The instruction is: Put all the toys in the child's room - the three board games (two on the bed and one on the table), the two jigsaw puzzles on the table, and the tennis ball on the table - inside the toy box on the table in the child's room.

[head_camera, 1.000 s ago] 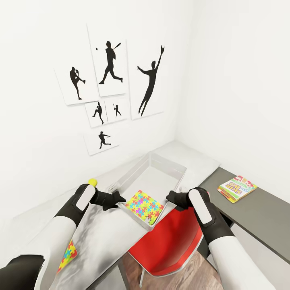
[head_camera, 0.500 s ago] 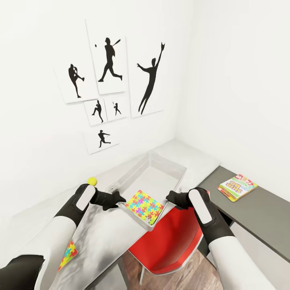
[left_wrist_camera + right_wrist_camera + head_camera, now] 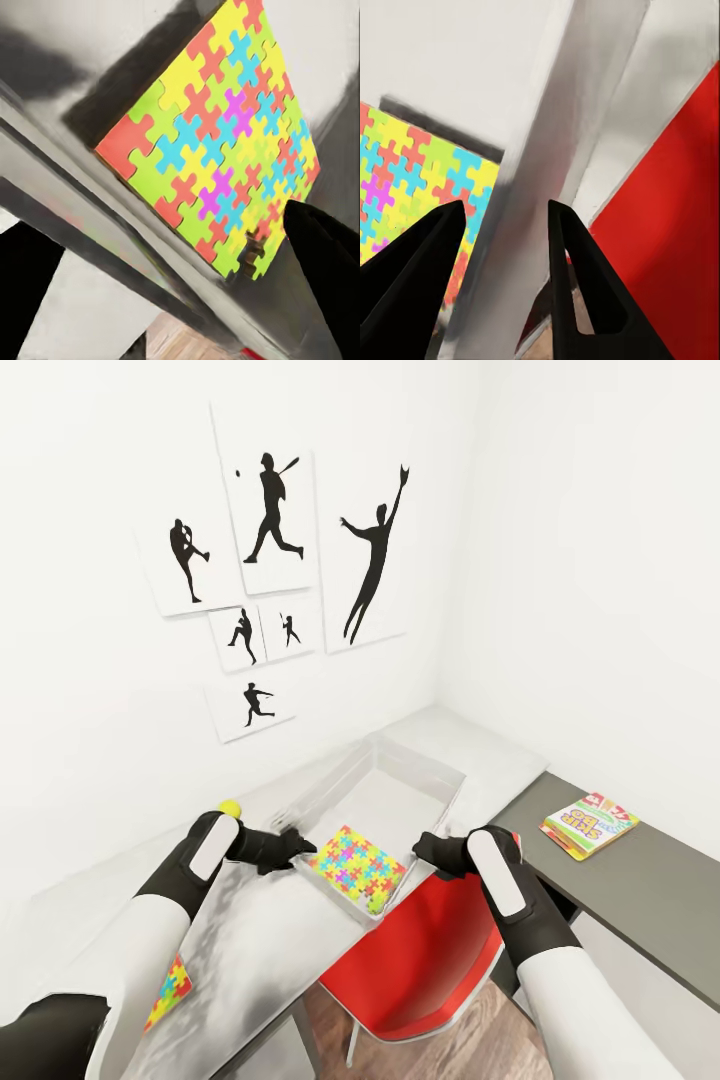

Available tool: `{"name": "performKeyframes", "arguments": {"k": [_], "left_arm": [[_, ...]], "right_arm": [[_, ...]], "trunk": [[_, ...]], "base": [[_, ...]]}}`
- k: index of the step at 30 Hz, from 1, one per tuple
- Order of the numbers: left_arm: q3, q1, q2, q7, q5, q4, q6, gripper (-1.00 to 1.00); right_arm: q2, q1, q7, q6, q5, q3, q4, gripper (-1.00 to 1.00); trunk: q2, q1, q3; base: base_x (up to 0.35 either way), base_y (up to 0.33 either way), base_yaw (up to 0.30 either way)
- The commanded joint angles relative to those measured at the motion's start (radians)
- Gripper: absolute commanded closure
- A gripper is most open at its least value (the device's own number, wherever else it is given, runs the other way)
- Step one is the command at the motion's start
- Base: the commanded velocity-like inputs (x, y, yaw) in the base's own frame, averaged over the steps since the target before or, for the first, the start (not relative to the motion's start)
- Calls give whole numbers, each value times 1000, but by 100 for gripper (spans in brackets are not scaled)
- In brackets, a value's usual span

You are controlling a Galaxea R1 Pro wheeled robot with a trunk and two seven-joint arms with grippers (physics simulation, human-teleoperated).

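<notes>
We have the desk (image 3: 250,950) running away from us along the wall, and on it the grey toy box (image 3: 425,770), its long axis pointing away toward the far corner, with its near end sticking out past the desk edge above the red chair (image 3: 430,960). Each arm has one side of that near end: our left pincer (image 3: 296,847) at the left rim, our right pincer (image 3: 424,851) at the right rim, so whichever way we carry or slide the box, both hold it from its short end. In the right wrist view the right pincer (image 3: 502,225) has its fingers partly apart, straddling the box wall; whether they press it we cannot tell. The left one sits against the rim, but how far it is open we cannot tell either. Inside the box, at the near end between the pincers, lies one jigsaw puzzle (image 3: 358,863), flat on the floor of the box. A board game (image 3: 588,825) rests on the dark surface well off to the right, nearer our right arm. A second puzzle (image 3: 170,990) lies on the desk by our left forearm, and the tennis ball (image 3: 230,809) sits just behind the left wrist.
</notes>
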Motion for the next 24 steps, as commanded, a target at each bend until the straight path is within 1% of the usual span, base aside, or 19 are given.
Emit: {"name": "performKeyframes", "arguments": {"k": [1,2,9,24], "left_arm": [[-4,-1,0,-1,20,-2,1,-100],[-4,-1,0,-1,20,-2,1,-100],[-4,-1,0,-1,20,-2,1,-100],[-4,-1,2,-1,20,-2,1,-100]], "right_arm": [[1,0,-9,-1,-38,3,0,100],[2,0,-9,-1,-38,3,0,-100],[-3,0,-7,0,-40,1,0,-100],[-4,-1,-7,1,-38,0,0,-100]], "trunk": [[-2,1,-2],[-2,1,-2],[-2,1,-2],[-2,1,-2]], "base": [[0,0,0],[0,0,0],[0,0,0],[0,0,0]]}}
